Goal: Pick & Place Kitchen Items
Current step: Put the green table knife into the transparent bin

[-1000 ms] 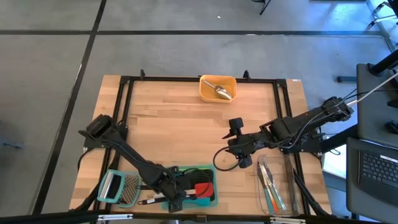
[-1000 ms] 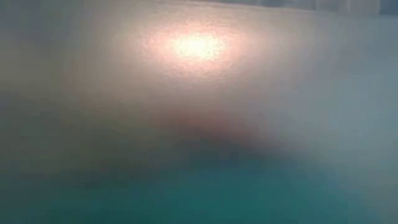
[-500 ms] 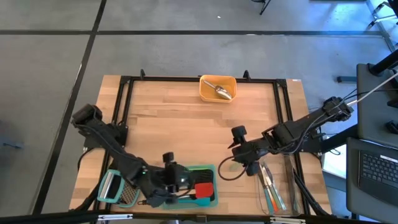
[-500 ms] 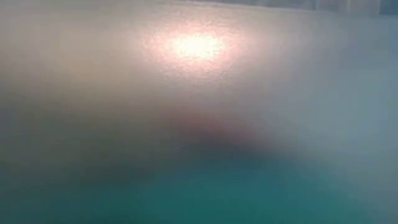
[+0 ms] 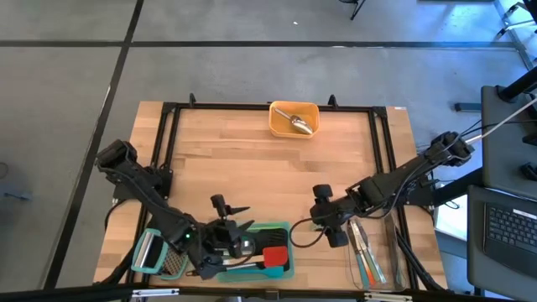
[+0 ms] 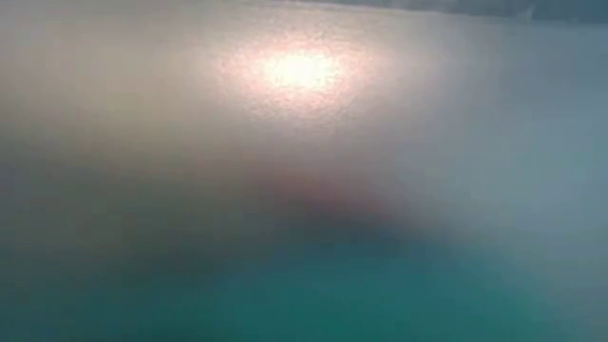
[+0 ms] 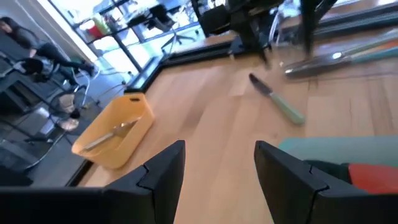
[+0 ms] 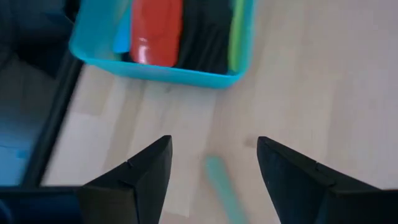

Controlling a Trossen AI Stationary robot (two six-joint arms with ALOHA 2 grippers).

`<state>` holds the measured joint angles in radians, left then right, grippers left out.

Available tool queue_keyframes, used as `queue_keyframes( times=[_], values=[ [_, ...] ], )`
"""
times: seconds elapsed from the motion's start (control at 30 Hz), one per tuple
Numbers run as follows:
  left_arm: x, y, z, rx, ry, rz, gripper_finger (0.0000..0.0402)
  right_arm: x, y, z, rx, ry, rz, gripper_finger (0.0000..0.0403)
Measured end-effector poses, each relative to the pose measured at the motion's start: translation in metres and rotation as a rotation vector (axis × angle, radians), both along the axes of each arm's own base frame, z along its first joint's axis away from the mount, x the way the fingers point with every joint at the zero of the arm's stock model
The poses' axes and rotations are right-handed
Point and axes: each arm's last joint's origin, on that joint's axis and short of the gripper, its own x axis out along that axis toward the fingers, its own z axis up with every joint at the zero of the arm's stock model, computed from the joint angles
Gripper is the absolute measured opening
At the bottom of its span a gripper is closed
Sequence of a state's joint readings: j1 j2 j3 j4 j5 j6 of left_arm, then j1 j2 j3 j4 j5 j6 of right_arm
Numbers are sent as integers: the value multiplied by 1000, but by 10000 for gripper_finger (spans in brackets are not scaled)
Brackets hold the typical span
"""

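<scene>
A knife [image 7: 277, 99] with a pale green handle [image 8: 221, 180] lies flat on the wooden table between the teal container [image 5: 281, 267] and the clear container [image 5: 371, 252]. My right gripper [image 5: 319, 221] hangs open well above it, tilted down, the handle showing between its fingers. My left gripper [image 5: 242, 218] is open and holds nothing; it is raised over the teal container's far left corner and points nearly level toward the table's far right. In the teal container lie a red turner [image 8: 155, 28], black utensils and a green spatula [image 8: 235, 31].
An orange container [image 5: 294, 119] with a silver scoop [image 7: 115, 132] stands at the far edge. A flat grater [image 5: 161, 253] lies at the near left. The clear container holds several utensils. A black frame [image 5: 168, 134] runs round the table. The low view is blurred, with teal close before it.
My left gripper has risen out of the teal container and tipped up from pointing down to nearly level. My right gripper has gone down and toward the table's near edge, coming over the knife.
</scene>
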<state>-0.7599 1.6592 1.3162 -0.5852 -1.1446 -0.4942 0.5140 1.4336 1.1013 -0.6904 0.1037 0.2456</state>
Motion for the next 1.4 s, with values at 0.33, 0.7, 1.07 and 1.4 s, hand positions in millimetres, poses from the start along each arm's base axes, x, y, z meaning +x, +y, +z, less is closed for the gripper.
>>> queue_keyframes(
  times=[0.33, 0.7, 1.07, 1.4],
  values=[
    [2, 8, -15, -17, 7, 32, 189, 4, 5, -18, 6, 63, -14, 236],
    [4, 7, -12, 21, -22, 42, 189, 13, -15, -49, -56, 264, -312, 206],
    [4, 7, -13, 10, -13, 34, 189, 9, -38, -78, -7, 499, -658, 53],
    [4, 6, -13, -3, -2, 21, 189, -10, -52, -104, 91, 702, -863, 40]
  ],
)
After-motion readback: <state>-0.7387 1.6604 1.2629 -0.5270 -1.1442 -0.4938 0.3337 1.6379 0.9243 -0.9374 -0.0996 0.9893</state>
